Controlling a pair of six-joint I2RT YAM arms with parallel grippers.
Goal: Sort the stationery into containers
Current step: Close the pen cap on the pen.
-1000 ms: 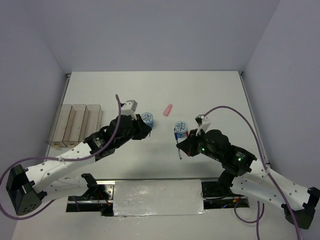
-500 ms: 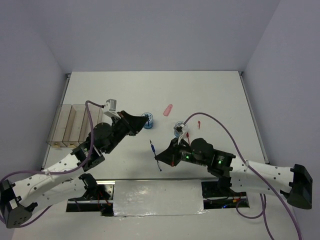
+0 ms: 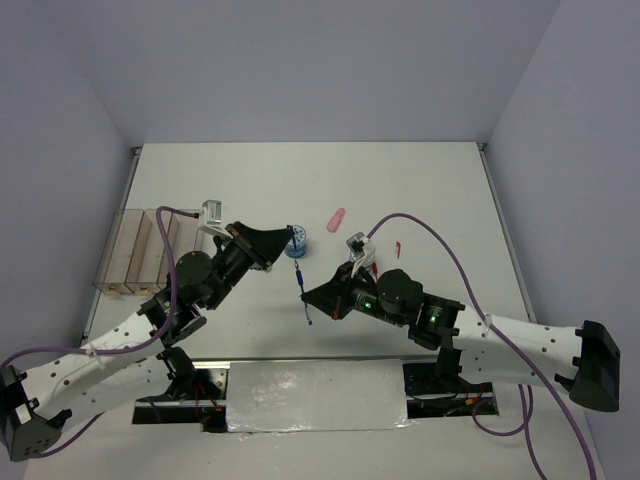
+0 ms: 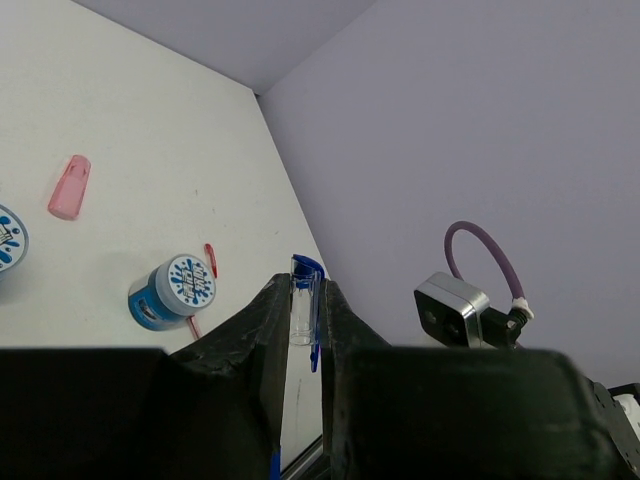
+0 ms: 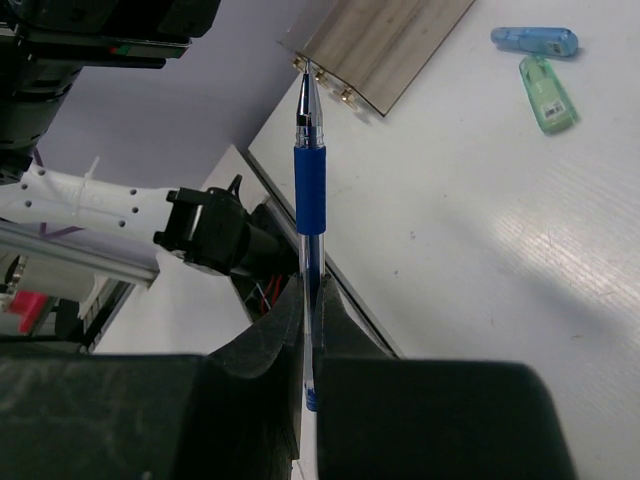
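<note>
White desk [image 3: 420, 190], pale lilac walls all round, and a row of joined amber-tinted clear bins [image 3: 150, 245] over by the left edge.

The main thing is a pen and its cap, both held up off the desk. The blue-grip pen [image 5: 310, 180] has a clear barrel, a blue rubber sleeve and a metal tip. The right jaws are pressed tight on its lower barrel, so most of the pen pokes out past them, over the near middle of the desk. The cap is clear with a blue clip, and the left jaws are pinching it, with only a narrow gap between them.

Pose-wise, the right arm [image 3: 440, 315] lies low and stretched out, running from the near right corner leftward along the front of the desk. The left arm [image 3: 200, 280] climbs diagonally from the near left. Its jaws end just beside a blue roll [image 3: 296, 243] with a patterned white top.

Other bits: a pink bar [image 3: 337, 217] lies further back, on its own. A light-blue bar [image 5: 535, 40] and a green bar [image 5: 547, 93] lie close together on the desk near the bins.
</note>
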